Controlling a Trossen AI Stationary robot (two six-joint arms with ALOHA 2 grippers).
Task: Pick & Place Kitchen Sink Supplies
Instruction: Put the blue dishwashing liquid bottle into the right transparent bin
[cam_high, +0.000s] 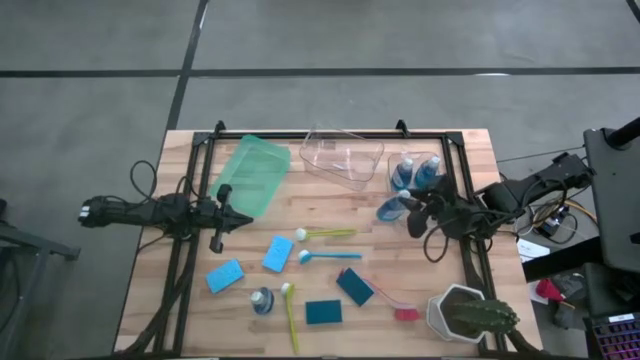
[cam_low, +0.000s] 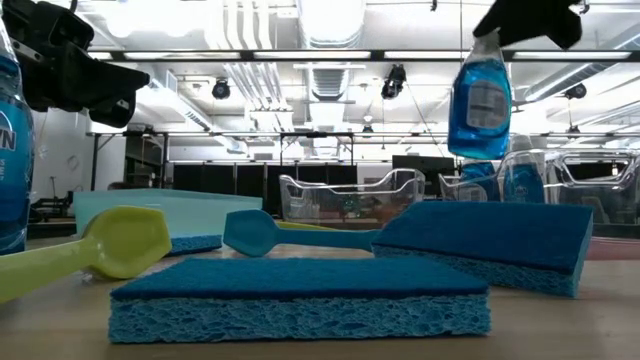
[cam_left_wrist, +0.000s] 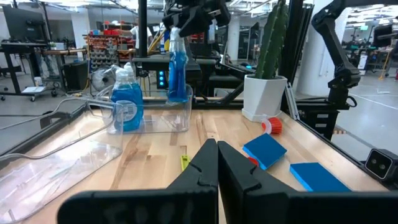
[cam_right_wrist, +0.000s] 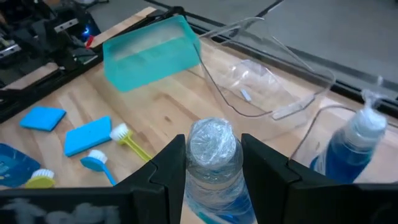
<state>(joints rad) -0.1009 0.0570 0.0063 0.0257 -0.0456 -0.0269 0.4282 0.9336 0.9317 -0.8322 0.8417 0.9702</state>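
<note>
The right gripper (cam_right_wrist: 212, 163) pinches a bottle (cam_right_wrist: 214, 171) at its capped neck between its fingers, lifted above the counter (cam_high: 330, 285) beside a clear bin (cam_high: 418, 172) that appears to hold two more bottles. The left gripper (cam_left_wrist: 217, 163), fingers pressed together, waits beside the green bin (cam_high: 250, 175).

Colours on the pale wood-plank table (cam_high: 330, 285)

Blue liquid is seen in the clear plastic bottle with pale cap (cam_right_wrist: 214, 165); light-blue rectangular sponges (cam_high: 225, 275) and darker teal rectangular sponges (cam_high: 323, 312) are noted, with a translucent green plastic bin (cam_high: 250, 175), a yellow-green long-handled brush (cam_high: 290, 315), a red long-handled brush (cam_high: 395, 303) and a green cactus in a white pot (cam_high: 470, 315).
</note>
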